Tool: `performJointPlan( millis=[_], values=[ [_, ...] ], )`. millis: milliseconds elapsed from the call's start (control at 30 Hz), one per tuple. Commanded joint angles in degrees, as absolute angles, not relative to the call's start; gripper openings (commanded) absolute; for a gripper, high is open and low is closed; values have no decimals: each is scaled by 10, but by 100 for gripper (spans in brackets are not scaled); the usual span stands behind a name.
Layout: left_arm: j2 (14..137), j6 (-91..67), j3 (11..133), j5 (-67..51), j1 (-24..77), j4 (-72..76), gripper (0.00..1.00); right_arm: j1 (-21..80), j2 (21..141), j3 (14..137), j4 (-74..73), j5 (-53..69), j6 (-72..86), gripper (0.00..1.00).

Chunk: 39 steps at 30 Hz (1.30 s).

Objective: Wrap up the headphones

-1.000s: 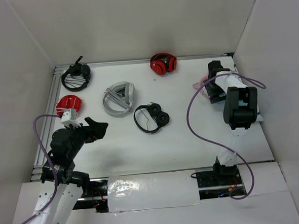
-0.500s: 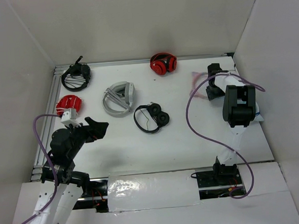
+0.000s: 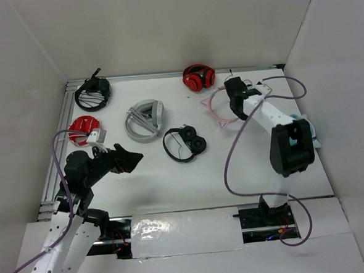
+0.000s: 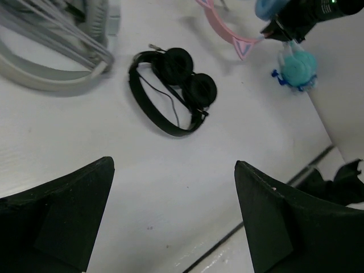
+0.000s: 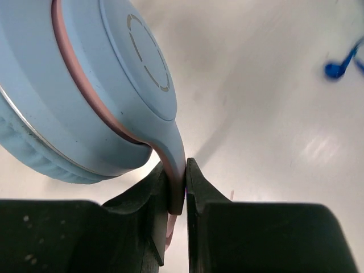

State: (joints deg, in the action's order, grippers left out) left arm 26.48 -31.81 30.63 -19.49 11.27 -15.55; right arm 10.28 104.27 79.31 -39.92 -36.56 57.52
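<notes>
Pink-banded headphones (image 5: 102,85) pinched in right claw (image 5: 176,183), left claw (image 4: 173,166) spread.

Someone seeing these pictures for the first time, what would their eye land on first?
Probably the pink cat-ear headphones at the far right of the table, pinched by the stem in the shut right end effector. After that, the bright red headphones at the far edge. Then the small black pair mid-table, lying ahead of the wide-open left end effector.
</notes>
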Motion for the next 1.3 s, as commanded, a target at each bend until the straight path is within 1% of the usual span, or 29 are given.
performJointPlan(
  millis=[0,33,67,100,167,233,300,400,500,567,600,667,700,767,800,900,933,1000,1100,1267],
  values=[
    [292,-320,317,-321,111,-75,99,160,924,734,-413,-417,604,0],
    [299,-323,311,-345,112,-34,97,196,880,709,-406,-406,633,0],
    [315,-331,306,-380,112,-18,95,212,862,683,-393,-394,678,0],
    [324,-347,308,-394,113,-7,93,241,827,634,-360,-361,699,0],
    [355,-355,329,-410,117,-4,94,262,799,585,-306,-320,735,0],
    [379,-363,341,-402,131,-5,98,300,775,572,-290,-300,757,0],
    [394,-374,352,-372,155,-5,99,333,771,577,-300,-307,794,0],
    [411,-391,360,-323,191,27,99,388,780,590,-309,-322,838,0],
    [468,-403,371,-294,237,48,99,417,796,590,-265,-274,833,0],
    [497,-404,391,-252,259,32,99,423,807,590,-230,-223,825,0],
    [524,-404,400,-204,286,25,99,427,809,588,-218,-211,820,0],
    [548,-403,419,-148,316,21,99,438,813,588,-193,-183,816,0],
    [571,-404,425,-91,343,26,99,445,815,588,-186,-180,813,0],
    [594,-404,450,-32,367,26,99,451,815,591,-184,-177,813,0],
    [619,-405,481,21,389,2,99,457,814,592,-185,-179,816,0],
    [664,-431,526,101,431,-87,99,462,801,578,-168,-171,820,0],
    [673,-455,548,145,439,-104,98,465,795,570,-157,-168,819,0],
    [694,-473,569,170,451,-150,97,468,787,565,-156,-174,819,0],
    [707,-542,586,213,454,-209,98,467,778,563,-177,-189,821,0],
    [680,-572,573,243,452,-230,97,467,746,542,-169,-196,814,0]
  ],
)
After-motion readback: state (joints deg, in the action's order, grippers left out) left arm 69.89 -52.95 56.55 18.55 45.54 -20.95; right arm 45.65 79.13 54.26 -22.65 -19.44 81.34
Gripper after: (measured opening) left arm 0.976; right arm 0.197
